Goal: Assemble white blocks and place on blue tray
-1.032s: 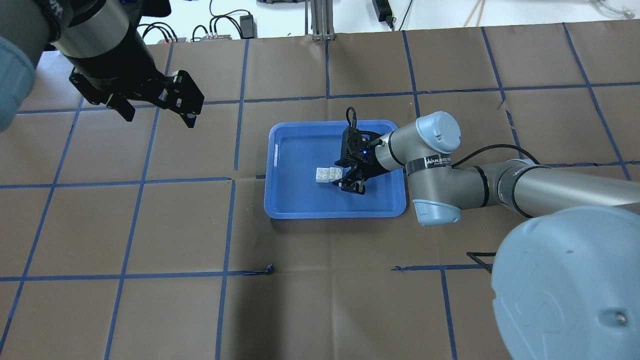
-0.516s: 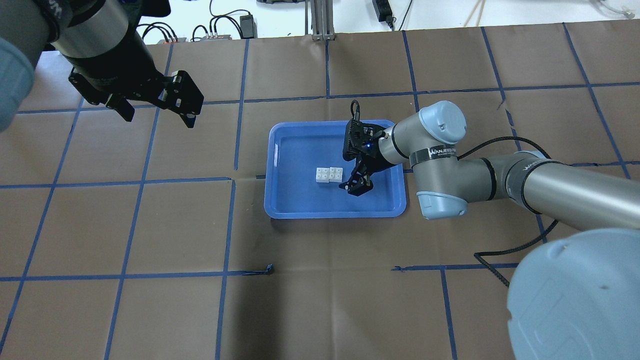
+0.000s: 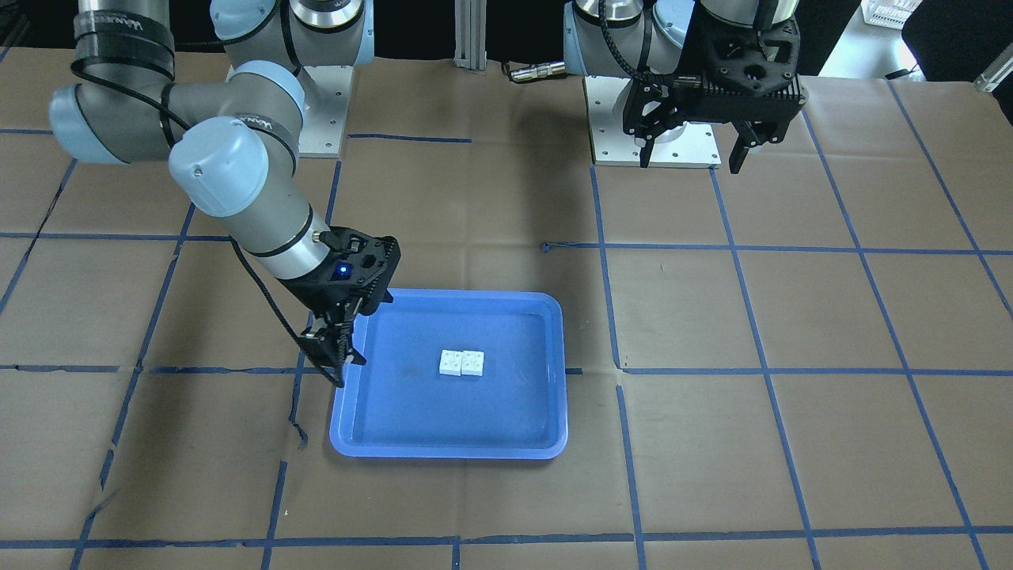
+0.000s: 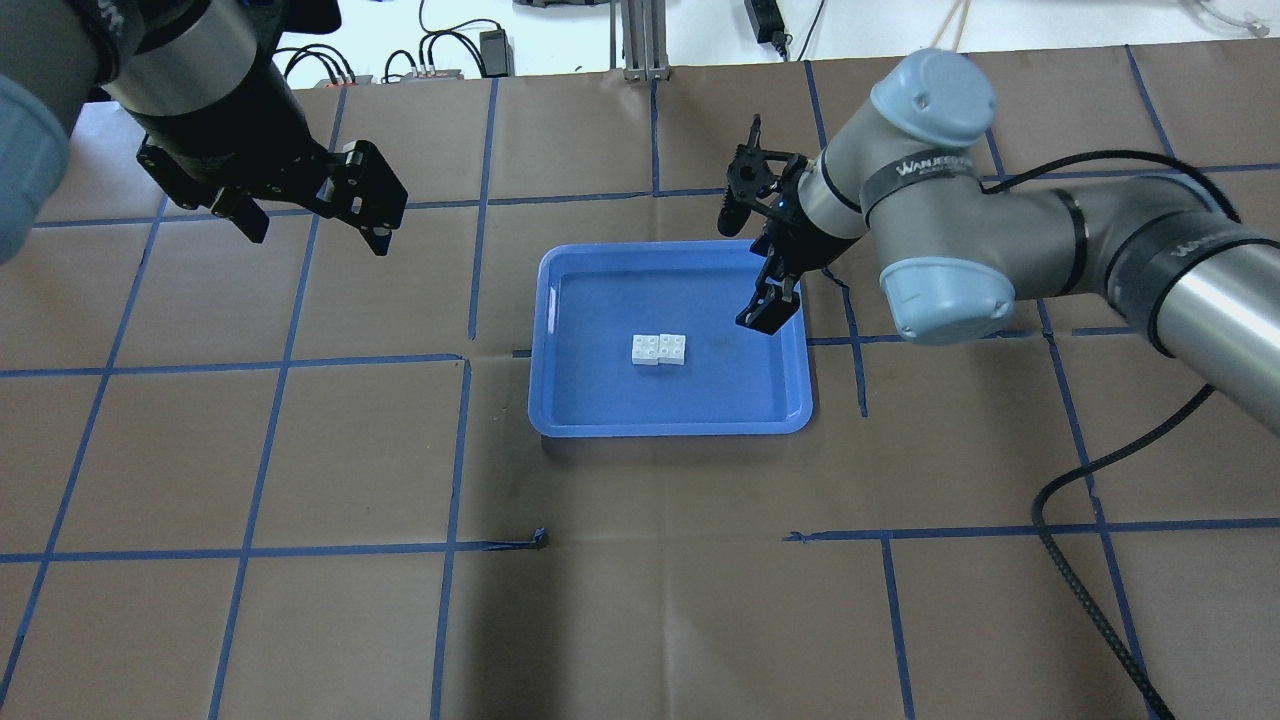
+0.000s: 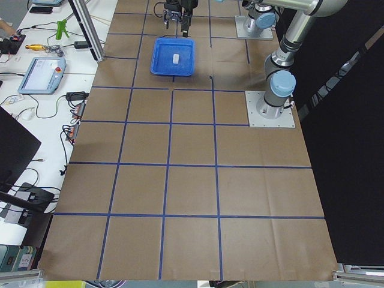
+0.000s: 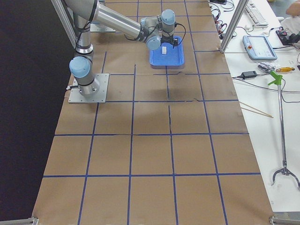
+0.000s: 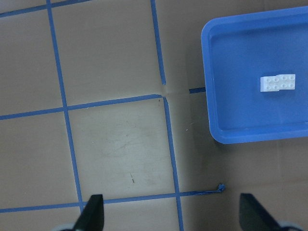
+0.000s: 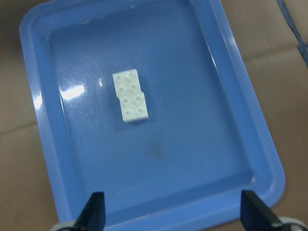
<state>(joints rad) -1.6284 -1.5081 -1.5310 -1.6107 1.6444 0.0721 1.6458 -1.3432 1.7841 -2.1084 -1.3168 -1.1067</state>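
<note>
The two white blocks (image 4: 658, 349) lie touching end to end, studs up, near the middle of the blue tray (image 4: 600, 395). They also show in the front view (image 3: 462, 362), the left wrist view (image 7: 278, 83) and the right wrist view (image 8: 130, 95). My right gripper (image 4: 768, 315) is open and empty. It hangs above the tray's far right part, apart from the blocks; in the front view (image 3: 332, 355) it is over the tray's rim (image 3: 443, 453). My left gripper (image 4: 320, 230) is open and empty, high over the table far to the left of the tray.
Brown paper with blue tape grid lines covers the table. The right arm's black cable (image 4: 1065, 545) trails over the table at the right. The arm bases (image 3: 657, 150) stand on the robot's side. Cables and power bricks (image 4: 495, 45) lie beyond the far edge.
My right gripper has risen and drawn back from beside the blocks toward the tray's far right corner. The blocks stay where they were. The left arm has not moved.
</note>
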